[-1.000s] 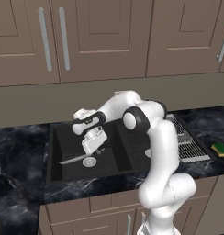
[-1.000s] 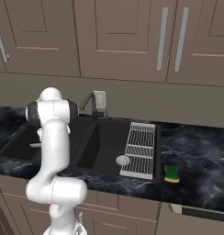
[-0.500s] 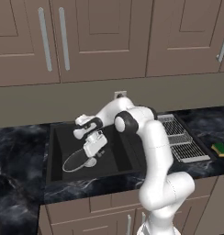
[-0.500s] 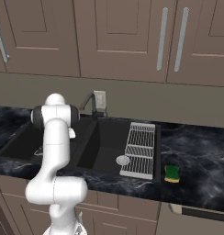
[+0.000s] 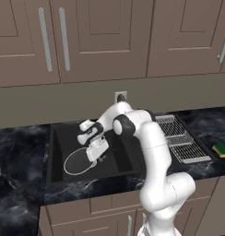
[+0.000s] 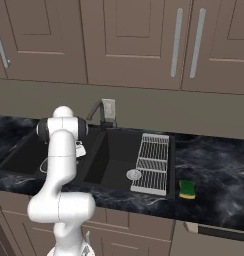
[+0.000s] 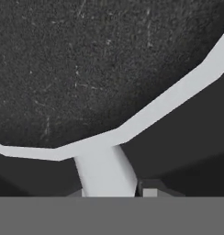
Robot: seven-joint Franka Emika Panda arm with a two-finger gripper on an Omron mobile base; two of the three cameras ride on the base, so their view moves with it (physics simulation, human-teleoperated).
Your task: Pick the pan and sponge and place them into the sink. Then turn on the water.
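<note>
The pan (image 5: 77, 161) lies low in the left bowl of the black sink (image 5: 56, 138), its light rim showing as a flat ring. My gripper (image 5: 99, 158) reaches down into that bowl at the pan's right side. In the hand view the gripper (image 7: 113, 192) is shut on the pan's handle (image 7: 107, 167), which runs up to the dark pan (image 7: 86, 69). From the right base view, a bit of the pan's rim (image 6: 45, 163) peeks out left of the arm, inside the sink (image 6: 111, 155). The yellow-green sponge (image 5: 222, 149) (image 6: 186, 189) rests on the counter right of the sink.
A wire dish rack (image 5: 181, 138) (image 6: 154, 160) lies over the sink's right side, between the bowls and the sponge. The dark faucet (image 6: 96, 112) rises behind the sink's middle with no stream below it. A round silver drain (image 6: 134, 174) shows in the right bowl.
The arm has sunk lower into the left bowl with the pan. The pan went from edge-on and tilted to nearly flat near the bowl's floor. The sponge has not moved.
</note>
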